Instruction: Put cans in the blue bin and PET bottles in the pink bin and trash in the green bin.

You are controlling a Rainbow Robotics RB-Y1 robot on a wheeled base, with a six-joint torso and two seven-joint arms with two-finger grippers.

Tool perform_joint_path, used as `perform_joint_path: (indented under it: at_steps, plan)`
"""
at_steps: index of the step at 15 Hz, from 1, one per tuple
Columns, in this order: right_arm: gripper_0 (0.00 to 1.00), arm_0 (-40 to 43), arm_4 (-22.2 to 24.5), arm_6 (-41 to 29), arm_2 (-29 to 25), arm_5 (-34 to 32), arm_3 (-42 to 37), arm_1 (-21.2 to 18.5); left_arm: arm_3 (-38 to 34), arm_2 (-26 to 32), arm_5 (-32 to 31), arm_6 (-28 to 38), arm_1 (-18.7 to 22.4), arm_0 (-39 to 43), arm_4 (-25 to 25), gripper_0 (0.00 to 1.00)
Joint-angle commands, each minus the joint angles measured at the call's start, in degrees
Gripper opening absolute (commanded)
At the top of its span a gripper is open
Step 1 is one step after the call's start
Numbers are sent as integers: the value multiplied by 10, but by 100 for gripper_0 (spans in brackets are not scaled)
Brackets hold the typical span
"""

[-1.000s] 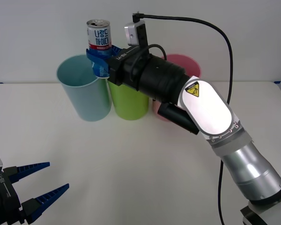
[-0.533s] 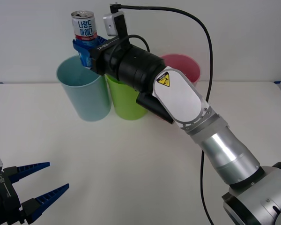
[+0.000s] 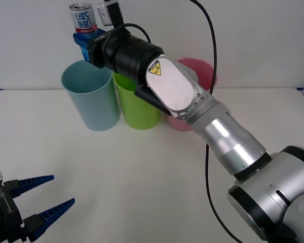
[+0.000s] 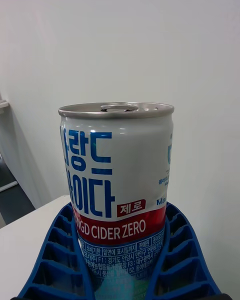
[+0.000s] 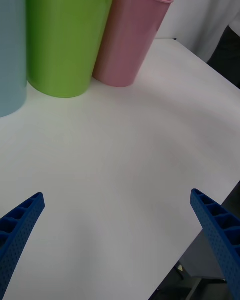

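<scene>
The left pincer (image 3: 43,210) waits spread wide low over the white surface (image 3: 142,172), while the right pincer (image 3: 85,40) grips the upright cider can (image 3: 81,19) above the light blue bin (image 3: 91,101), apparently for dropping it in.

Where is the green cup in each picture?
Front view: the tall lime green plastic bin stands at the table's far side, between the light blue bin and the pink bin.
Left wrist view: green bin near the top, beside the pink bin.
Right wrist view: not in it.
Shared landmark: the pink bin.
</scene>
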Motion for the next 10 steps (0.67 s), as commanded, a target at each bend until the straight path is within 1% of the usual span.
perform_joint_path:
  at_steps: [1, 4, 6, 10]
  plan:
    - [0, -26, 9, -2, 8, 0, 34, 1, 0, 0, 0, 0, 0, 0, 0, 100]
    - [0, -49, 12, -13, 26, 0, 75, 5, 0, 0, 0, 0, 0, 0, 0, 100]
    - [0, -69, 19, -15, 27, 0, 112, 19, 0, 0, 0, 0, 0, 0, 0, 100]
    - [0, -95, 36, -21, 28, 2, 161, 36, 0, 0, 0, 0, 0, 0, 0, 100]
